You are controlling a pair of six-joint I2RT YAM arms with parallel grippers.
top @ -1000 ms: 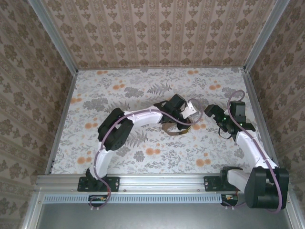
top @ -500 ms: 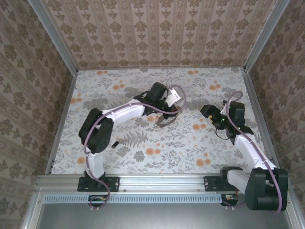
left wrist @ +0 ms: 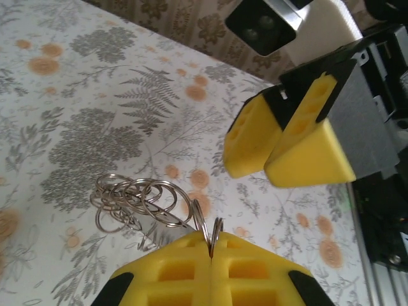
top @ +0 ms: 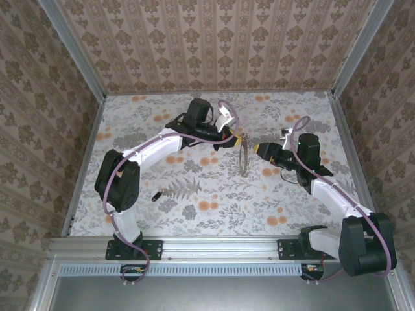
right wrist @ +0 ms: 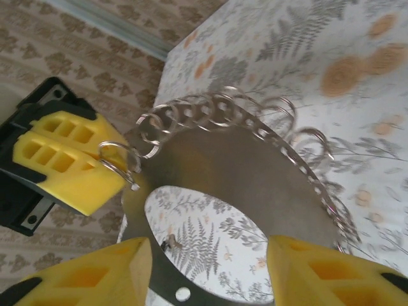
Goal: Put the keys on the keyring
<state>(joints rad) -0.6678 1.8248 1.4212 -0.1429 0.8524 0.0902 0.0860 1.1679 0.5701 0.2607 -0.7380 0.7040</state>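
L gripper (left wrist: 210, 252) is clamping shut on wire loops at the upper rim of the keyring (right wrist: 255, 166), which is hanging upright above the table (top: 292, 207). R gripper (left wrist: 274, 150) is sitting just right of keyring w/ jaws apart, fingertips still short of it; not touching. Key (top: 155, 195) is lying on table, well left of keyring.

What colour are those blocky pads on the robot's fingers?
Bright yellow pads, clearest in the left wrist view.
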